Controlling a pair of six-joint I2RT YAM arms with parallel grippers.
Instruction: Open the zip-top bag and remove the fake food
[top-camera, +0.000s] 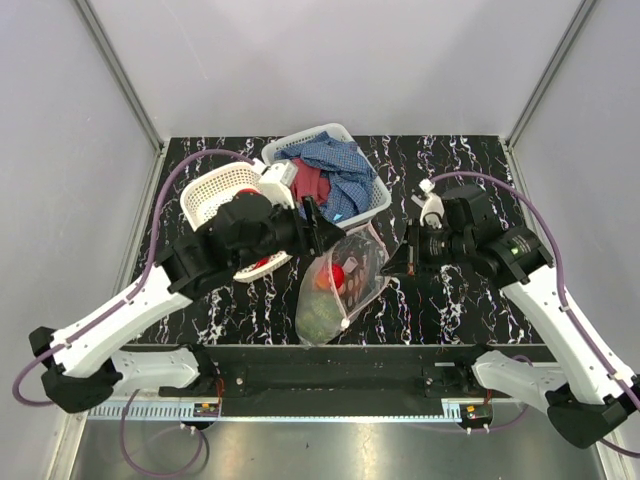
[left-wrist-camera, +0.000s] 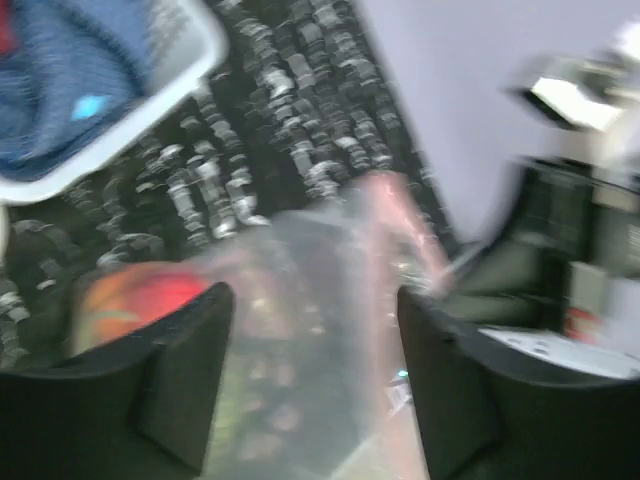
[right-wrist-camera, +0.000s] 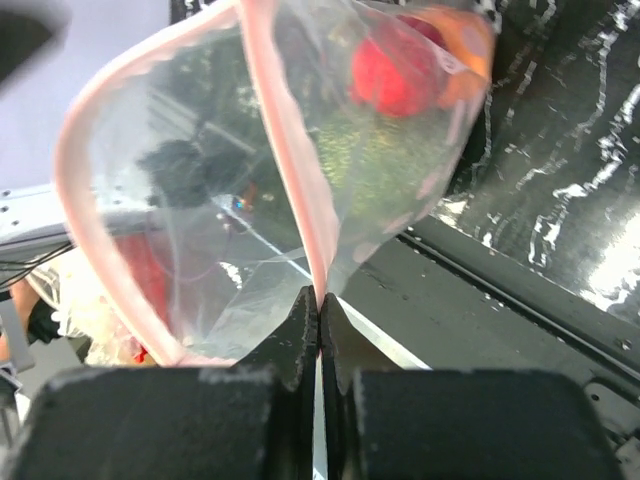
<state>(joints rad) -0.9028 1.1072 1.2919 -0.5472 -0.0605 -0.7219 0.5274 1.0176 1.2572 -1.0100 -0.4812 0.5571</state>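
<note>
The clear zip-top bag (top-camera: 335, 300) lies mid-table with its pink-rimmed mouth pulled open toward the right. Inside it are a red round fruit (top-camera: 340, 273), an orange-peach fruit (right-wrist-camera: 465, 55) and something greenish. My right gripper (top-camera: 392, 268) is shut on the bag's pink zip rim (right-wrist-camera: 285, 170), pinching it at the fingertips (right-wrist-camera: 318, 300). My left gripper (top-camera: 318, 222) is open and empty, hovering over the bag's far end. In the blurred left wrist view the bag (left-wrist-camera: 300, 300) lies between its fingers (left-wrist-camera: 190, 370), and the red fruit (left-wrist-camera: 150, 300) is at the left.
A white rectangular basket (top-camera: 372, 215) with blue and red cloths stands behind the bag and also shows in the left wrist view (left-wrist-camera: 170, 110). A white perforated basket (top-camera: 215, 195) is at the back left. Something red (top-camera: 262, 263) lies under the left arm.
</note>
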